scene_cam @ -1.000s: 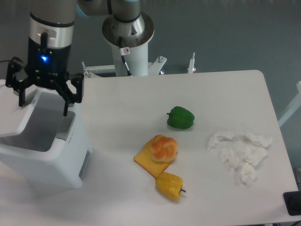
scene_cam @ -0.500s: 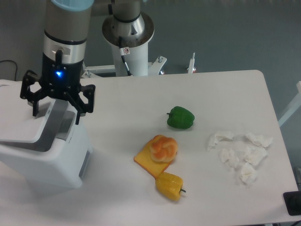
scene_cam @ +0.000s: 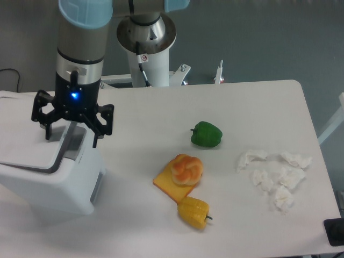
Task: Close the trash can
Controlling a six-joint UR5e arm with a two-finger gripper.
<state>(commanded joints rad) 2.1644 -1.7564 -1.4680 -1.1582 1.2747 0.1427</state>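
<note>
Gripper splayed wide, gripping nothing, above the trash can, whose lid looks nearly flat

No text, label or number can be read anywhere

trash can: we see plain white all over, with a grey strip along the lid's right edge
gripper: black fingers, a small blue light glowing on its black body
arm: we note grey metal with a pale blue cap
table: white
far pepper: solid green
near pepper: yellow
bun: orange and cream swirl, on an orange slice
tissues: white, at right
</note>
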